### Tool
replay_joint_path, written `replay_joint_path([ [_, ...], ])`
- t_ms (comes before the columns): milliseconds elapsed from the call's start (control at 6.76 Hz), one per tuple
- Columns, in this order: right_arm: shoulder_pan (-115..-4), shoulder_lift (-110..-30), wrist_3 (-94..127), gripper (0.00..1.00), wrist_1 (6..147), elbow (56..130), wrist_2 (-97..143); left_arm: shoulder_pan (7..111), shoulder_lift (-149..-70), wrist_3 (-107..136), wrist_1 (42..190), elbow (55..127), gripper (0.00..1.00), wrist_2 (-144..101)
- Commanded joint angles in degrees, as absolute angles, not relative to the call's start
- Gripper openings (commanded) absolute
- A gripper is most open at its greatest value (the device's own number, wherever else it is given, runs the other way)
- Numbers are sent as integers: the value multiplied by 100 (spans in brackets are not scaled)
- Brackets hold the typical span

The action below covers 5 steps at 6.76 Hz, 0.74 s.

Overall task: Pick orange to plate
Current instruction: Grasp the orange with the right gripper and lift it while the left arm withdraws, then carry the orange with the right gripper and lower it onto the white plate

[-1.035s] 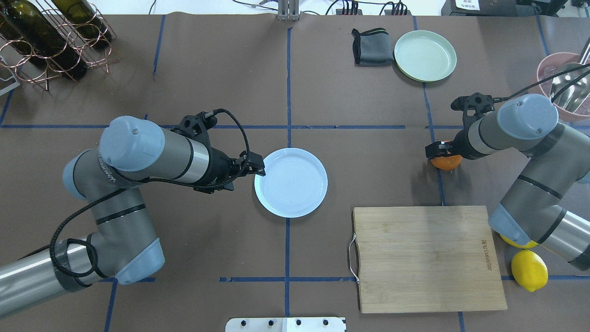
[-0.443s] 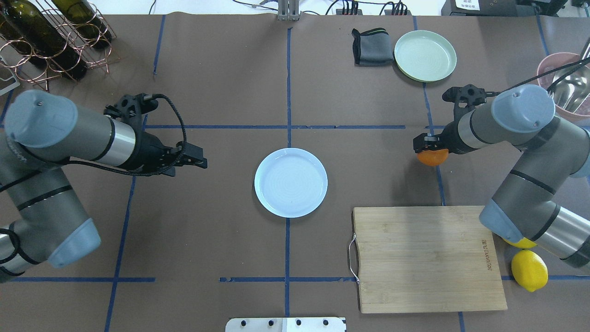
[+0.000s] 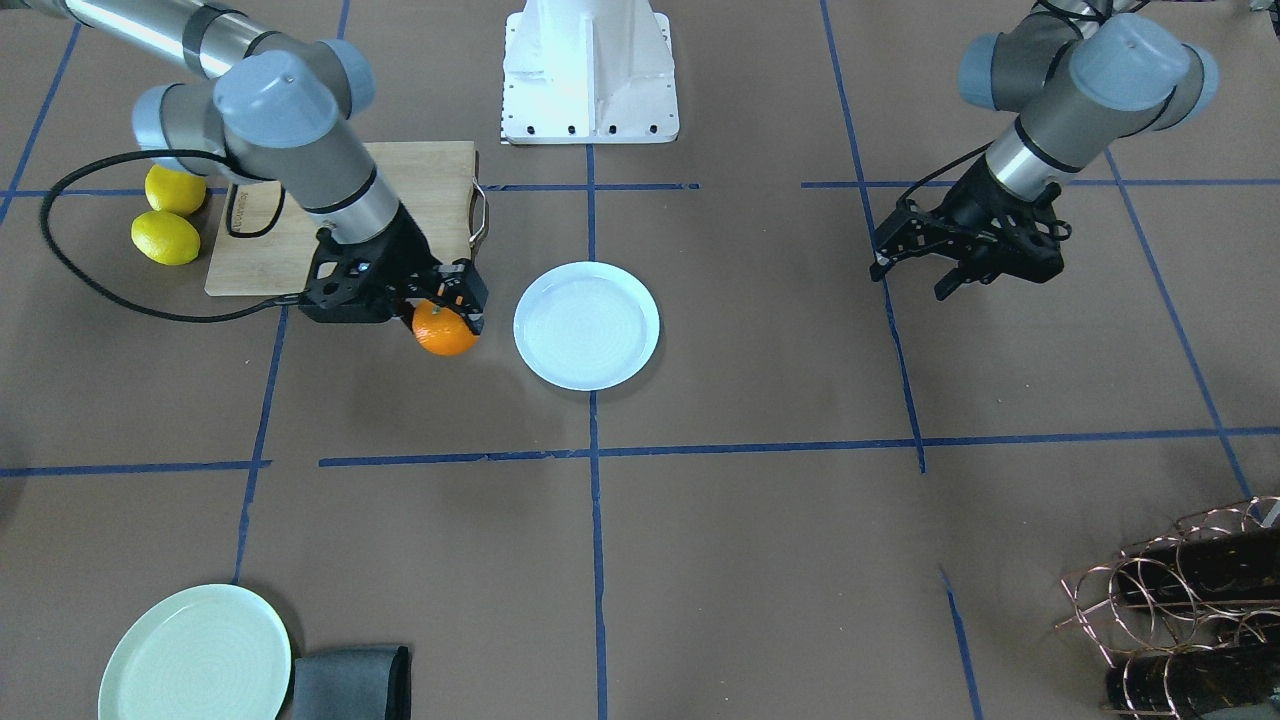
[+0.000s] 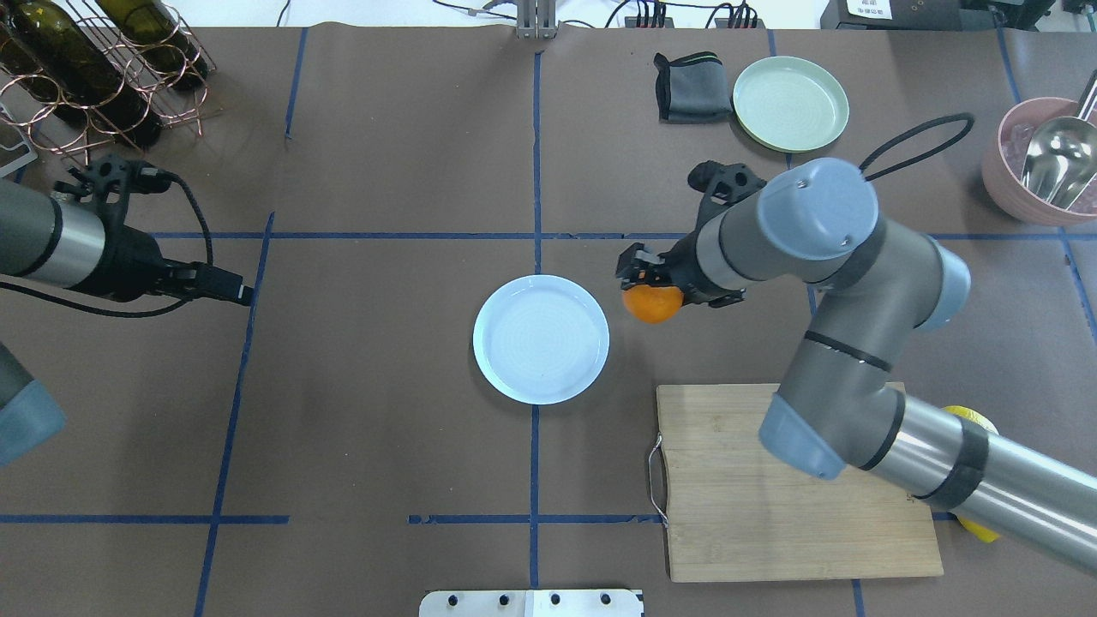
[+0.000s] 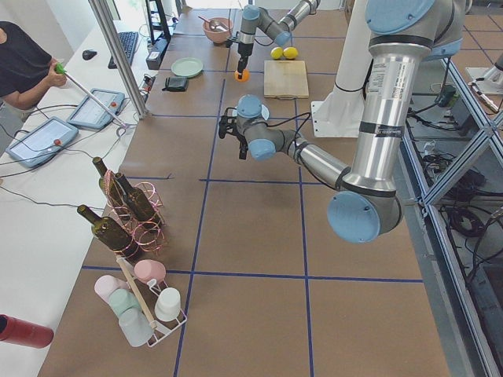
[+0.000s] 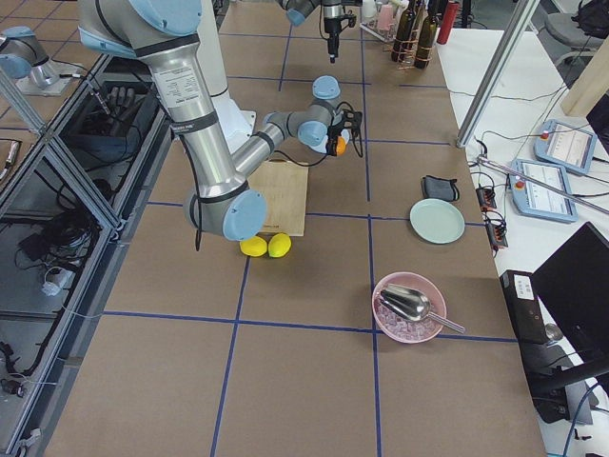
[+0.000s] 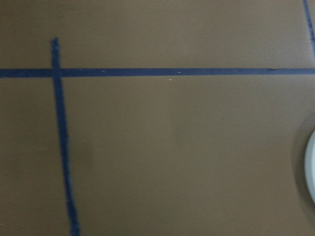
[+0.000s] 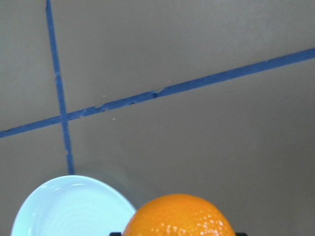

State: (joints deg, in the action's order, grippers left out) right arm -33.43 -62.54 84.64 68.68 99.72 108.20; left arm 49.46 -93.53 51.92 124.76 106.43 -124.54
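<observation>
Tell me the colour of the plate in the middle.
The plate is pale bluish-white, clearest in the overhead view.

Small bright orange (image 4: 653,304), round, pinched in the right gripper (image 4: 651,287) and held aloft just past the cutting board's (image 4: 771,514) far handle-side corner. Pale bluish-white ringed plate (image 4: 541,338), lying flat farther off that same corner.

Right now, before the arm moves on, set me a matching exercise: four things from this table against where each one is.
1 orange
2 plate
3 mint-green plate
4 left hand

A beside a folded grey cloth
B gripped in the right hand
C over bare table, holding nothing
D on a blue tape line, nothing on it

Pairs: 1-B, 2-D, 3-A, 4-C.
</observation>
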Motion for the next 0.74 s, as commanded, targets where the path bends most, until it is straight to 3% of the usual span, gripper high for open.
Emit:
replay_joint_path([
  [0, -2560, -5348, 8972, 0, 7083, 9426, 10048, 5438, -8957, 4344, 12498, 10617, 95, -12900],
  [591, -2400, -5150, 8965, 0, 7093, 8913, 9730, 5449, -8947, 4412, 12498, 10661, 99, -12929],
])
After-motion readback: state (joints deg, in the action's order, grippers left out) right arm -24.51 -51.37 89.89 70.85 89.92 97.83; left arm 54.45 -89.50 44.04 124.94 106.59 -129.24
